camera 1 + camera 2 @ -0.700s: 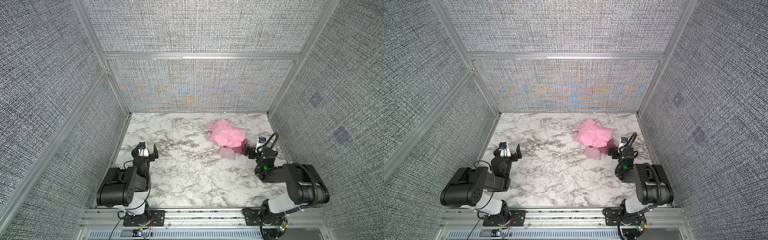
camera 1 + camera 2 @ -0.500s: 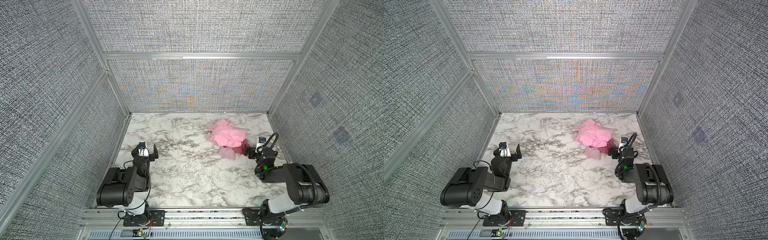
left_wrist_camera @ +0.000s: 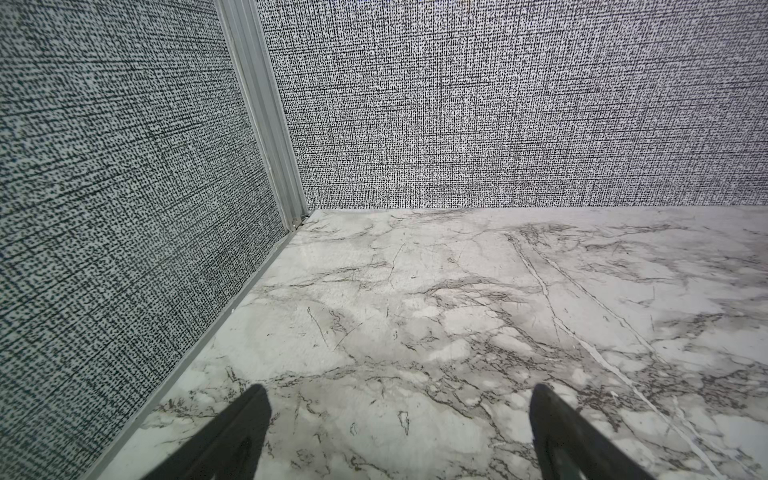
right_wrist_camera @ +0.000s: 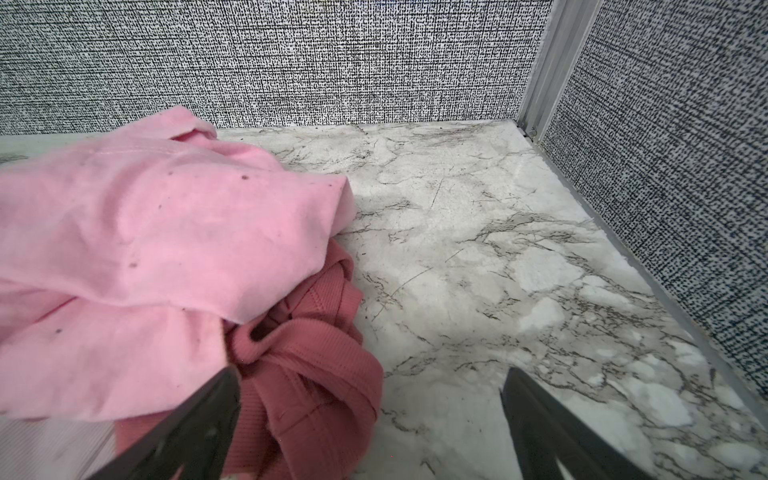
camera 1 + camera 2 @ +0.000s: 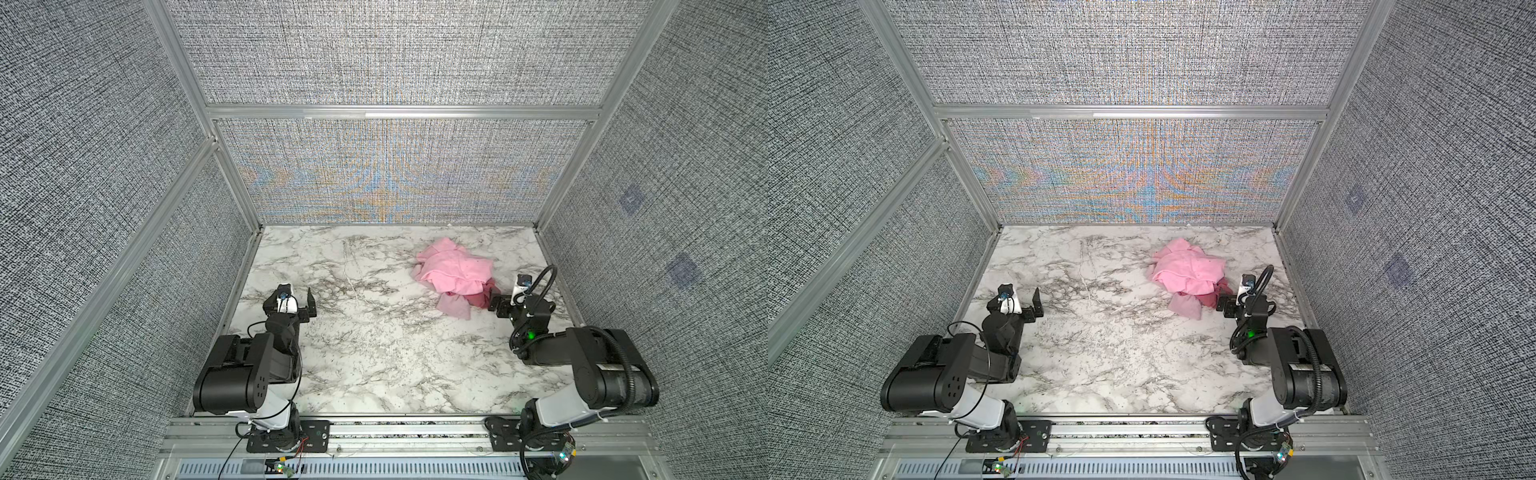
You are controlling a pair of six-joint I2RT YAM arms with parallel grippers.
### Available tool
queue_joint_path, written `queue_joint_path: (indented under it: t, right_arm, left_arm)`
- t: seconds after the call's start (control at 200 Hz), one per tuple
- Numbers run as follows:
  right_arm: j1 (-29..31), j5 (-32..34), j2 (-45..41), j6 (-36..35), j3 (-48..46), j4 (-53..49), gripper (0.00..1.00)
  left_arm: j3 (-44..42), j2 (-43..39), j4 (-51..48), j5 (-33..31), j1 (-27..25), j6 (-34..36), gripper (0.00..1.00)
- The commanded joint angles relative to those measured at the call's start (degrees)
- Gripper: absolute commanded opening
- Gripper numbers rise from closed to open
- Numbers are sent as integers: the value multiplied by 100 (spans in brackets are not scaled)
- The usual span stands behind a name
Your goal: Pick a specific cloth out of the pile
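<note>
The pale cloth (image 5: 455,308) pokes from the pile (image 5: 455,268) at its near edge, a little right of the middle of the worktop (image 5: 374,357). The right fingers (image 4: 187,424) stand apart just beside the pile; the left fingers (image 3: 232,432) stand apart over bare worktop.

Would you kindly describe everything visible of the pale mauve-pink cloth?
The pale mauve-pink cloth is soft, crumpled fabric, the greyest pink there. It pokes out from under the bright pink cloth at the near edge of the pile, lying on the marble table, beside the dark rose-red cloth. Nothing grips it.
</note>
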Motion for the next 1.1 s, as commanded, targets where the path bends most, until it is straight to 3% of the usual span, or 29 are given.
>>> queue_joint_path:
  t: [0.0, 0.315, 0.405, 0.505, 0.666, 0.791, 0.906, 1.096]
  right_arm:
    - [2, 65, 2, 23, 29, 50, 100]
    - [-7, 42, -10, 26, 26, 49, 99]
    - [64, 215, -349, -12, -9, -86, 95]
    - [301, 681, -1470, -99, 267, -1451, 92]
    - [963, 1086, -2360, 120, 1705, -4301, 87]
    - [1914, 1396, -1904, 97, 3159, -5810, 86]
    - [2631, 1243, -811, 254, 4884, -7125, 82]
    - [3293, 1024, 853, 354, 6623, -7809, 78]
  left_arm:
    - [16, 11, 158, -13, 7, -31, 99]
    - [-5, -11, 187, -10, -1, -16, 99]
    - [57, -269, -168, 15, -1, -4, 89]
    - [0, -1016, -667, -198, -72, 63, 85]
    - [938, -2366, -3378, -555, -187, -477, 78]
    - [1465, -2482, -4217, -282, -277, -993, 77]
    - [1768, -2409, -4621, -45, -393, -1329, 75]
    - [2149, -2530, -5233, 145, -464, -2008, 75]
